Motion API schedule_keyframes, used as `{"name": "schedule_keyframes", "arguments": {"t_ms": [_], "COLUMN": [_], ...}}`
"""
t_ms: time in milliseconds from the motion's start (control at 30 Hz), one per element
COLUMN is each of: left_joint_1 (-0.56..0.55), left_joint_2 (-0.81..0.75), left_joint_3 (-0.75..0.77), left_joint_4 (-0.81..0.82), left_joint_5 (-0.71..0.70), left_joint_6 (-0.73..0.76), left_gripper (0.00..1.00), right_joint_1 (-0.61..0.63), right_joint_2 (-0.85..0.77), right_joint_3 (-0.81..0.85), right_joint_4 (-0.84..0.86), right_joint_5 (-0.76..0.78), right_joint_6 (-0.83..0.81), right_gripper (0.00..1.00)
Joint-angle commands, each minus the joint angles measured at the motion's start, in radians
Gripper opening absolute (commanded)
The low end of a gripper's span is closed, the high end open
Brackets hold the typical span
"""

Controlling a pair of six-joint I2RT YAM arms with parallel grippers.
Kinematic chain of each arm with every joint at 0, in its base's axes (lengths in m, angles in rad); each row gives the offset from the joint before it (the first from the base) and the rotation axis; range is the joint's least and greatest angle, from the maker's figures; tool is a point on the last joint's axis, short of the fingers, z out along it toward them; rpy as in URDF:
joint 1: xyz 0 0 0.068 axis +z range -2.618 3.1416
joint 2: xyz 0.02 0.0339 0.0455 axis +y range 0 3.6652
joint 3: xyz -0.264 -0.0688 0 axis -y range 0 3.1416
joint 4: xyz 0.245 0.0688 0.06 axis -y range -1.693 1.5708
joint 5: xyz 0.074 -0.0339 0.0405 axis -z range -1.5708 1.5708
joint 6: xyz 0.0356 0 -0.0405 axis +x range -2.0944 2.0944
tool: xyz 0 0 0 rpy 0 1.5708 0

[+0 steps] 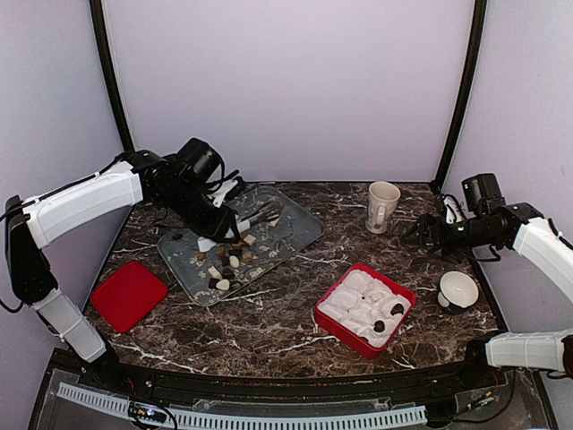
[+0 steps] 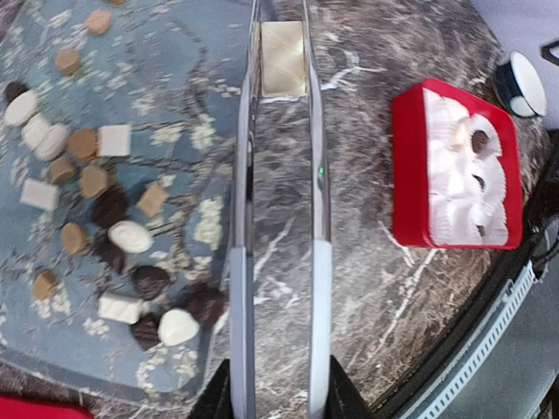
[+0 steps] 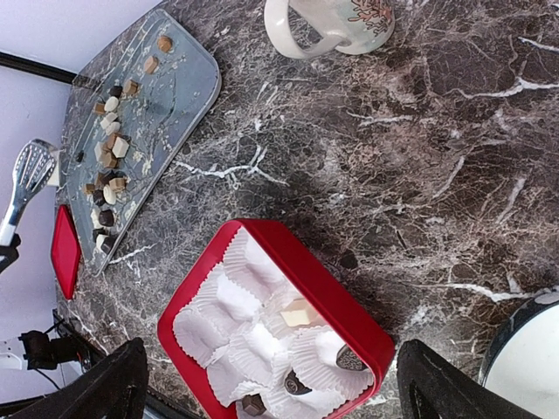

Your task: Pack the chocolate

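Observation:
Several loose chocolates point(image 1: 228, 260), dark, tan and cream-white, lie on a glass tray point(image 1: 295, 224); they also show in the left wrist view point(image 2: 96, 183). My left gripper point(image 1: 219, 224) point(image 2: 278, 397) is shut on metal tongs point(image 1: 264, 215) point(image 2: 279, 218). The tongs' tips pinch a cream-white square chocolate point(image 2: 282, 46) near the tray's edge. A red box point(image 1: 365, 309) point(image 3: 367, 323) with white paper cups holds a few chocolates point(image 3: 297, 314). My right gripper point(image 1: 421, 235) point(image 3: 271, 393) is open wide and empty, above the box's far side.
A red lid point(image 1: 128, 294) lies at the front left. A white mug point(image 1: 382, 206) stands at the back right, and a small white cup point(image 1: 457, 289) sits right of the box. Black frame posts stand at both back corners.

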Motion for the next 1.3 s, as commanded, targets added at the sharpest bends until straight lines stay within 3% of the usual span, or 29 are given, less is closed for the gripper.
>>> {"name": "schedule_keyframes", "arguments": {"t_ms": [0,300,500,833,1267], "left_joint_1": [-0.118,-0.377,-0.457,-0.485,-0.485], "left_joint_2": [-0.02,0.13,0.217,0.306,0.366], "left_joint_3": [0.021,0.064,0.069,0.085,0.154], "left_joint_4": [0.109,0.166,0.202,0.214,0.173], "left_joint_5": [0.108,0.142,0.135,0.096,0.05], "left_joint_6": [0.042,0.074,0.075,0.064,0.083], "left_gripper": [0.11,0.12,0.14,0.16,0.33], "right_joint_1": [-0.006,-0.006,-0.006,-0.007,-0.006], "right_joint_2": [-0.003,-0.03,-0.057,-0.078,-0.087], "right_joint_3": [0.015,-0.006,-0.012,-0.025,-0.03], "right_joint_4": [0.031,0.023,0.025,0.022,0.02], "right_joint_5": [-0.006,-0.005,-0.002,-0.009,-0.012], "right_joint_6": [-0.002,0.006,0.013,0.019,0.024], "right_gripper": [1.0,1.0,1.0,1.0,1.0]}}
